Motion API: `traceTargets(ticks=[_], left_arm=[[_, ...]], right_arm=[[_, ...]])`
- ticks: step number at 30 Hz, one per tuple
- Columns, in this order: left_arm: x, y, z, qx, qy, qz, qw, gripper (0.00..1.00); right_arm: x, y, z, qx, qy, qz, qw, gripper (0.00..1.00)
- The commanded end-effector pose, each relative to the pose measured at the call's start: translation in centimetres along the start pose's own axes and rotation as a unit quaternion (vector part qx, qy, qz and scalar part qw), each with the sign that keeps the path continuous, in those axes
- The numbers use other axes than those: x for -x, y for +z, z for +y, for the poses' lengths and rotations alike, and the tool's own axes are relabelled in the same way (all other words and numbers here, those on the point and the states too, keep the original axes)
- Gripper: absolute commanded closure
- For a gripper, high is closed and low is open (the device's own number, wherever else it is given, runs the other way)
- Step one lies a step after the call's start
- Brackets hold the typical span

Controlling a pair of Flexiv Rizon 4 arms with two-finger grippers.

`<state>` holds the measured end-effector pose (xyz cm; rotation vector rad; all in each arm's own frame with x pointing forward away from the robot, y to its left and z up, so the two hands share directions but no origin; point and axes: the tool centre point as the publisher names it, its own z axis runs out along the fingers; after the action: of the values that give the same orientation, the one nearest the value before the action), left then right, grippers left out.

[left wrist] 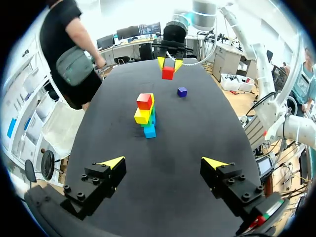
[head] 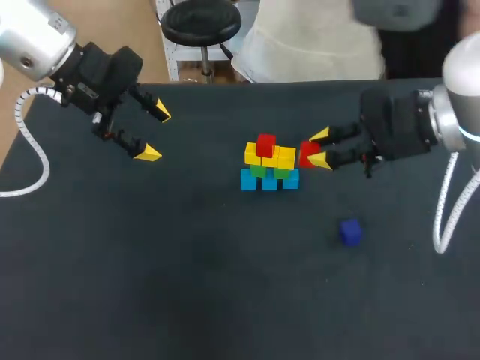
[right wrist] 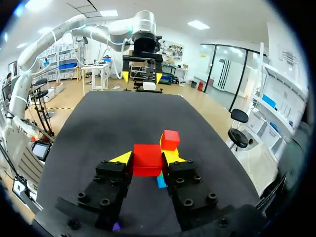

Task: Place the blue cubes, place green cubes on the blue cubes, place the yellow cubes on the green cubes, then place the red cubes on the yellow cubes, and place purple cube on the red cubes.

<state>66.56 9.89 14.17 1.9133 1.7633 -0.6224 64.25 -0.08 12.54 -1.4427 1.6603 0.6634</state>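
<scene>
So the right gripper (head: 318,148) is pinching a red cube (head: 306,154) between its yellow tips, just to the right of the stack (head: 268,166). In the head view it sits about level with the stack's yellow layer, and I can't tell if it touches. The right wrist view shows that cube squeezed from both sides by the two fingers, with the stack right ahead of it.

The stack sits around the middle of the table (head: 150,285). It has blue cubes (head: 270,182) in a row on the bottom and green cubes (head: 259,171) on top of those. Yellow cubes (head: 283,157) sit on the green, and a second red cube (head: 265,144) is on the yellow layer, toward its left side.

The purple cube (head: 350,232) lies on its own on the table, nearer the camera and off to the right, well apart from the stack.

The left gripper (head: 154,133) hangs over the far left part of the table with its fingers spread wide and nothing between them, well away from the stack and the other arm
</scene>
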Motion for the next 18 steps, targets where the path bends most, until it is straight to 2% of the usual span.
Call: traceTargets(ticks=[1,18], left_arm=[[-0.1,0.0,0.0,0.001,0.001,-0.001,1.0,0.0],[-0.1,0.0,0.0,0.001,0.001,-0.001,1.0,0.0]], right_arm=[[0.2,2.2,-1.5,0.009,0.003,-0.001,1.0,1.0],[-0.3,4.5,-2.4,0.002,0.015,0.017,1.0,1.0]])
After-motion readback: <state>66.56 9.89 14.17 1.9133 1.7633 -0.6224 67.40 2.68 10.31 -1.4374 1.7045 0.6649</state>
